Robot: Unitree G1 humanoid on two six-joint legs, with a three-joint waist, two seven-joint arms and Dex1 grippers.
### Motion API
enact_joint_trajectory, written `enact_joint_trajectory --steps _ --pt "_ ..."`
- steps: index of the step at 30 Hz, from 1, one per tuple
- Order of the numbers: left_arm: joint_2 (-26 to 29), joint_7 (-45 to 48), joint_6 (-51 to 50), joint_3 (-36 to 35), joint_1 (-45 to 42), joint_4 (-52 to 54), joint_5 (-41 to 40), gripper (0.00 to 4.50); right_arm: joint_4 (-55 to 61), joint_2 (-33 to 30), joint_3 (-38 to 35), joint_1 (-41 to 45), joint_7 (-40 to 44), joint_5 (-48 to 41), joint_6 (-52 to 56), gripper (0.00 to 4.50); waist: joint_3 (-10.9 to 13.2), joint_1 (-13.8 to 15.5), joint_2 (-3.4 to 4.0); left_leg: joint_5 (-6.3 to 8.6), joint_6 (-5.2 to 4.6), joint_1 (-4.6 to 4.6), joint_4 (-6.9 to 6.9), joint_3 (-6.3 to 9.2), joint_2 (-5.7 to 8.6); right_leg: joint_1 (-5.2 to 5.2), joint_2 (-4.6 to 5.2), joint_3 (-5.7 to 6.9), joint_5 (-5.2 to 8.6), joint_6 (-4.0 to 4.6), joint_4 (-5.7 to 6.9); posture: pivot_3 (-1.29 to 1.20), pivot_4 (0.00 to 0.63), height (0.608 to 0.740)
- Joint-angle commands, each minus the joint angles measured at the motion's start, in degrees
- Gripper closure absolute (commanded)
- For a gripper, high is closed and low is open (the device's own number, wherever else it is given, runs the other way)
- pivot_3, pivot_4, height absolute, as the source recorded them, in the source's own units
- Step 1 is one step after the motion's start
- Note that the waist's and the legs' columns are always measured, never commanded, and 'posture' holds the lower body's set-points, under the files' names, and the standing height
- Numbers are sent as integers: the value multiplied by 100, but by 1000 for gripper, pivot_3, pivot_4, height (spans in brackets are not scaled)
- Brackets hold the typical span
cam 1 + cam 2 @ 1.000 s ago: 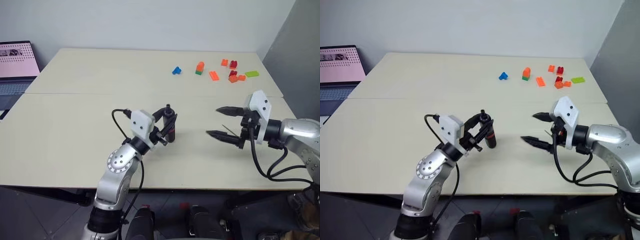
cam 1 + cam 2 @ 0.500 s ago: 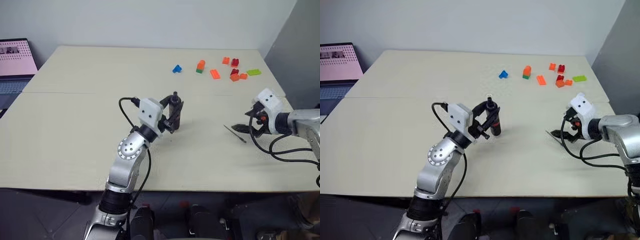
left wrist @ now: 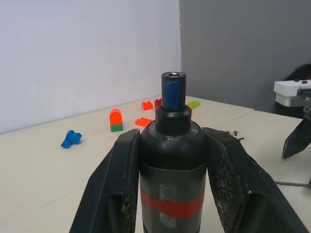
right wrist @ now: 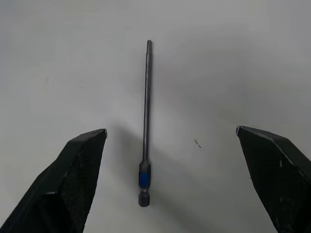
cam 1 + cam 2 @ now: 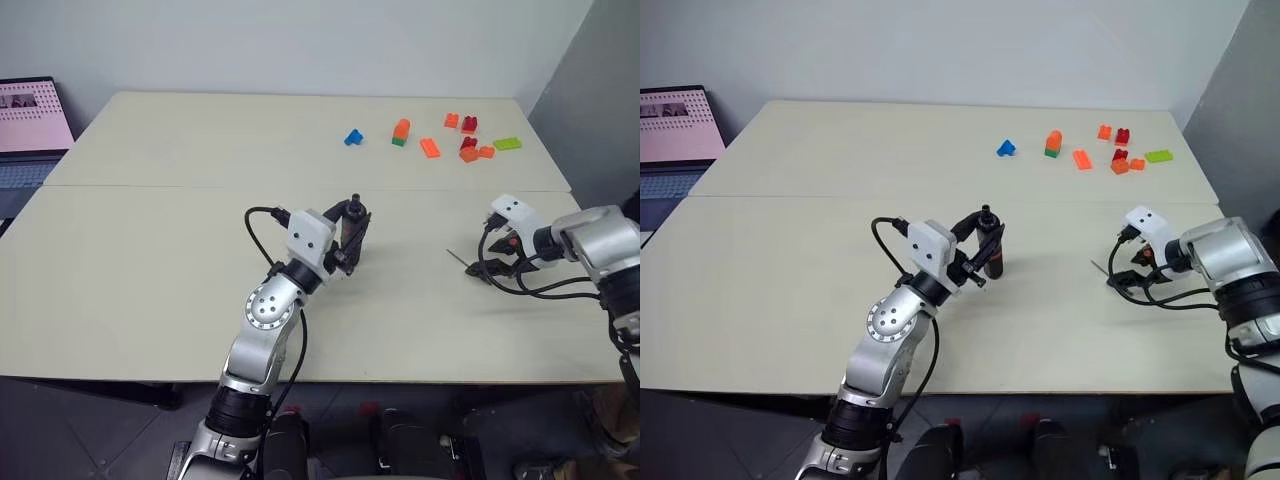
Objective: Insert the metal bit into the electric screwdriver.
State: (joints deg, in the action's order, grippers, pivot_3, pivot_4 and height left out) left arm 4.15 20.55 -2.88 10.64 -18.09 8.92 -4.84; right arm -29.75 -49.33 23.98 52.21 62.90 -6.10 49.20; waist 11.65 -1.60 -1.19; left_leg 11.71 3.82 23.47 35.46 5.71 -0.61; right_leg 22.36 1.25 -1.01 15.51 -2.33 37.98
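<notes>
Table [image 5: 150, 250], broad and pale, spread across the head views, seam running side to side. Left gripper [image 3: 170, 160] near table centre, clenched on electric screwdriver [image 3: 170, 184]: black barrel upright between both fingers, red band low, blue socket end uppermost and free. Right gripper [image 4: 170, 170] toward 3 o'clock from the screwdriver, well apart from it, released, fingers spread wide and pointing down at the tabletop, touching nothing. Toy bricks [image 5: 440, 140] scattered toward 1 o'clock, far from both arms, no part of the job. Metal bit [image 4: 146, 121] smallest of all: thin grey rod lying flat on the table between the spread right fingers, narrow tip away from the wrist, thicker shank with a blue band nearest it. Probably very light, rigid and smooth, so likely to roll or skate sideways if nudged by one finger before the other. Hard to lift cleanly, lying flush on a hard surface. Best taken across the thicker banded shank or just above it, fingers closing squarely from both sides. Screwdriver by contrast heavier and stiff, already gripped near the top of the barrel, seemingly secure, socket left clear to receive the shank.
</notes>
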Motion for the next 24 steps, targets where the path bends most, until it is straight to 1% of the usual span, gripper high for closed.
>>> enact_joint_trajectory --steps 1,7,8,9,12,13,14,16,22,23,24 --pt "-91 -81 270 45 -38 124 54 2868 -485 110 132 311 298 327 -139 0 0 1 0 0 0 0 0 0 0 0 0 0 0 0 1 0 150 740" --pt "-116 -140 328 30 -1 109 86 2868 -788 206 297 404 626 655 -314 0 -1 3 0 0 0 -1 2 0 1 -1 0 0 -1 -1 0 0 150 740" --pt "-114 -152 330 30 7 110 88 2868 -800 230 311 396 643 712 -349 368 -1 3 1 0 0 -1 2 1 1 -1 0 1 -1 -1 1 0 150 740" --pt "-116 -167 330 39 15 118 95 2868 -803 250 305 379 665 748 -356 476 -1 3 1 0 0 -1 2 1 0 -2 0 0 -1 -1 1 0 150 740" --pt "-113 -175 343 56 29 127 109 2868 -747 295 281 308 774 847 -360 1295 -1 3 1 0 0 -2 2 1 1 -2 0 1 -1 -1 1 0 150 740" --pt "-112 -177 352 63 36 128 117 2868 -677 307 273 272 795 868 -330 1505 -1 3 1 0 0 -2 2 1 0 -2 0 1 -1 -1 1 0 150 740" --pt "-112 -178 360 67 41 124 123 2868 -599 321 263 238 808 877 -285 1833 -1 3 1 0 0 -2 2 1 0 -3 0 1 -1 0 1 0 150 740" --pt "-113 -179 375 69 42 111 135 2868 -424 343 241 161 817 897 -208 2275 -1 3 1 0 0 -2 1 1 0 -3 0 1 -1 0 2 0 150 740" --pt "-123 -184 385 74 27 81 169 2868 281 382 75 -150 763 822 162 3763 -2 -2 1 0 0 -5 1 2 0 -5 0 1 -1 0 3 0 150 740" --pt "-124 -185 386 71 18 70 173 2868 357 391 37 -187 740 815 215 4085 -2 -4 1 0 0 -6 2 2 0 -5 0 1 -1 0 4 0 150 740" --pt "-126 -187 387 69 11 61 179 2868 404 394 5 -215 717 818 241 4291 -2 -6 1 0 0 -7 2 2 0 -5 0 1 -1 0 4 0 150 740"
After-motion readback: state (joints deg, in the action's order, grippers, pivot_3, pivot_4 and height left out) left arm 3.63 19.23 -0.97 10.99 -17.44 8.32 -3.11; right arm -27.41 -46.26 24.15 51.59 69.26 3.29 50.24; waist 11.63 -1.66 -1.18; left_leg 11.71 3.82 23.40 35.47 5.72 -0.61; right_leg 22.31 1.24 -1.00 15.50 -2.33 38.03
